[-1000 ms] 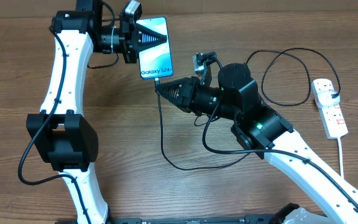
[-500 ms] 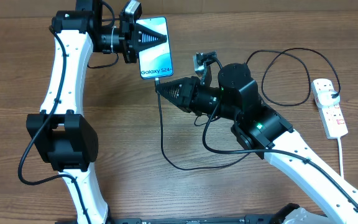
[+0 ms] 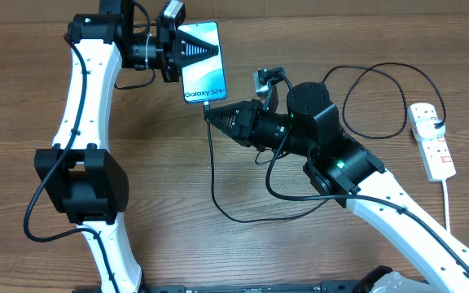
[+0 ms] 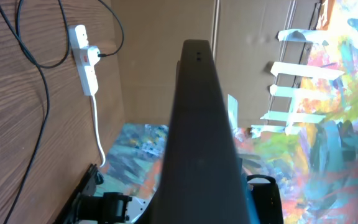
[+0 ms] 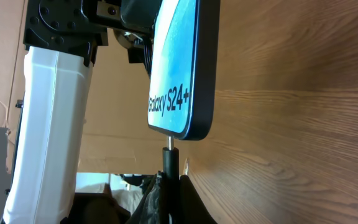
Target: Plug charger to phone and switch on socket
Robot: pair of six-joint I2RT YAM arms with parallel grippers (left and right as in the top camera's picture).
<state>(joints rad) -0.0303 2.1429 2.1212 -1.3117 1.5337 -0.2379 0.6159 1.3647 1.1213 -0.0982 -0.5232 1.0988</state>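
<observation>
Charger tip (image 5: 169,163) pinched by the right gripper (image 3: 210,114), just below — perhaps touching — the phone (image 3: 206,77) clamped in the left gripper (image 3: 195,50).

The phone (image 3: 206,77) lies left of the socket (image 3: 433,142) (charger (image 3: 212,163) between).

The overhead camera looked straight down from well above the table (image 3: 169,179), covering the whole workspace, including the phone (image 3: 202,72) and the socket (image 3: 432,140). The left wrist camera, rolled sideways, faced across the tabletop and shared the distant socket with the overhead view. The right wrist camera sat very close to the right of the phone's lower end, sharing that phone with the overhead view.
</observation>
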